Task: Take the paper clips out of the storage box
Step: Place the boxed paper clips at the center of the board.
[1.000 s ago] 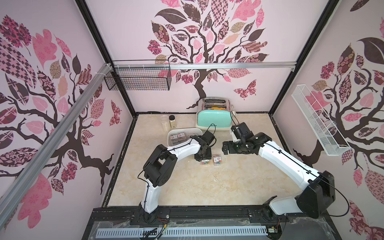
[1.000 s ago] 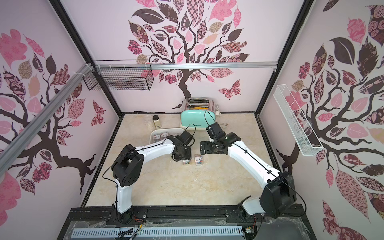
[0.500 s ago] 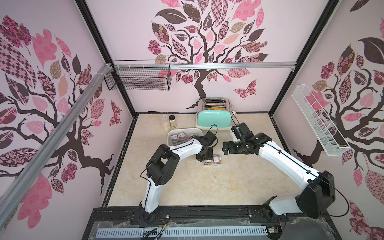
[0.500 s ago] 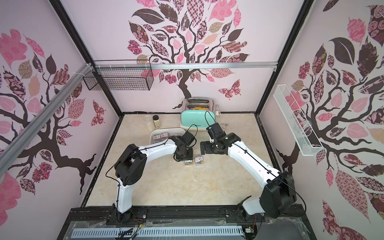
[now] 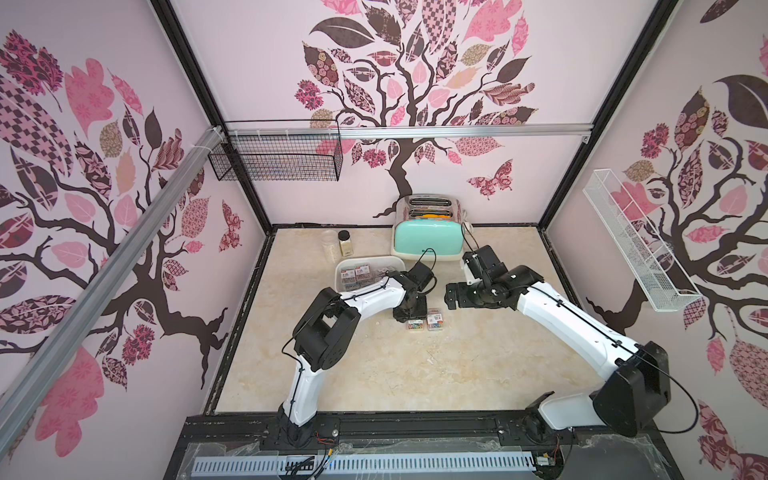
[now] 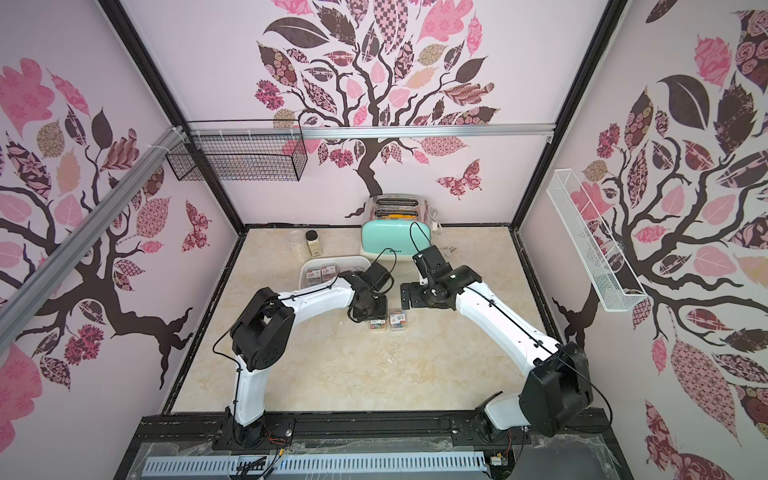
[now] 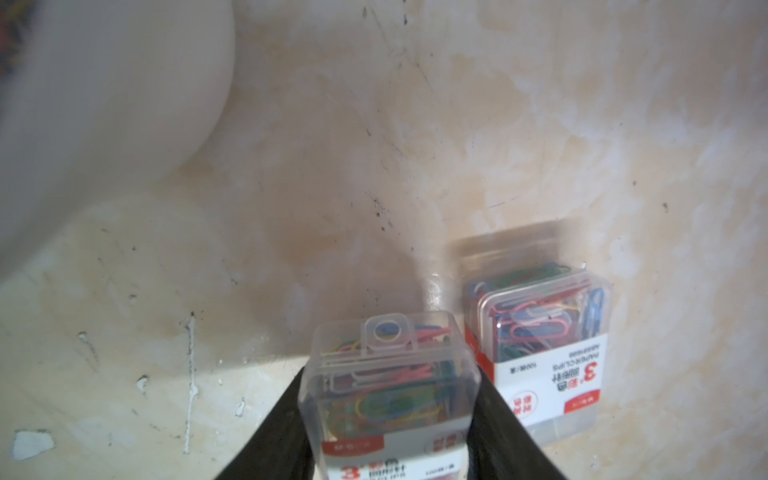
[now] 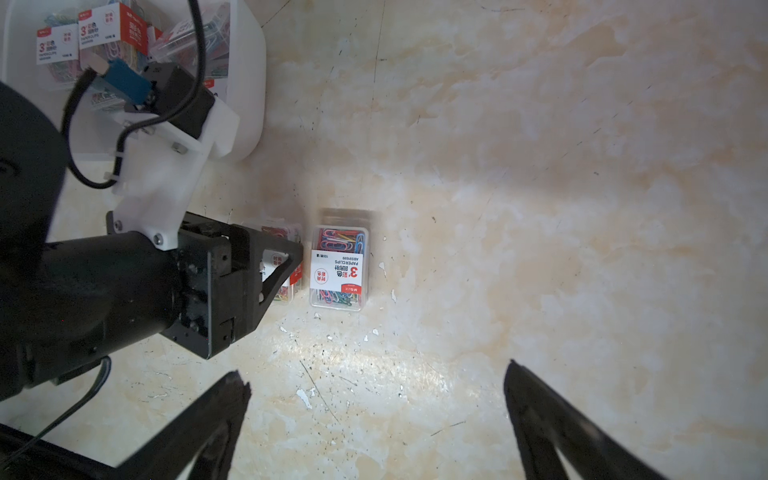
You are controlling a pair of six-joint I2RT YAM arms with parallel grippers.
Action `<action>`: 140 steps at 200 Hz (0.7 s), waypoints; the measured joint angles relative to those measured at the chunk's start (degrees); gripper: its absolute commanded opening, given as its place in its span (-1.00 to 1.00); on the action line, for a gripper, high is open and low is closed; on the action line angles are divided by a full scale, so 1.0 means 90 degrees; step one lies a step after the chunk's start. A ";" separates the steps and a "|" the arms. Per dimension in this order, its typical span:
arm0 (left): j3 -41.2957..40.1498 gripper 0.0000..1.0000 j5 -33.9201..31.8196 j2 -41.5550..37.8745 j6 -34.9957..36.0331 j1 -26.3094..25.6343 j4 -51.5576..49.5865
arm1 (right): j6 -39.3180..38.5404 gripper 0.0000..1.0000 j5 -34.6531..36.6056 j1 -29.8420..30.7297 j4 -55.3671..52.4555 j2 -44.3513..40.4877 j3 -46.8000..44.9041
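Observation:
My left gripper [image 7: 390, 376] is shut on a clear case of paper clips [image 7: 386, 399], its black fingers [image 7: 282, 419] pressing both sides. The case is low over the floor, right beside a second case [image 7: 540, 353] that lies flat. In both top views this gripper [image 5: 410, 311] [image 6: 370, 309] stands over the two cases [image 5: 434, 321] [image 6: 397, 321], just right of the white storage box [image 5: 338, 270] [image 6: 305, 270]. Several more cases [image 5: 357, 274] [image 8: 58, 45] lie inside the box. My right gripper [image 8: 374, 374] [image 5: 451, 295] hangs open and empty, right of the cases.
A mint-green toaster [image 5: 428, 243] stands at the back behind the right arm. Two clear jars [image 5: 345, 243] stand behind the storage box. A black wire basket [image 5: 278, 160] hangs on the back wall and a white one [image 5: 636, 245] on the right wall.
The left arm has shifted slightly to the right with the case still in its grip. The right arm has not moved.

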 measured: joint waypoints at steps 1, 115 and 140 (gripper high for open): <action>0.0000 0.06 0.0000 0.0000 0.0000 0.0000 0.0000 | 0.0000 0.99 0.0000 0.0000 0.0000 0.0000 0.0000; -0.0002 0.31 -0.0185 -0.0058 0.0056 -0.0002 -0.0007 | 0.0005 0.99 -0.0049 0.0000 0.0080 0.0000 0.0000; -0.0073 0.30 -0.0294 -0.0359 0.0051 -0.0002 0.0002 | 0.0005 0.99 -0.0087 0.0000 0.0083 0.0000 0.0000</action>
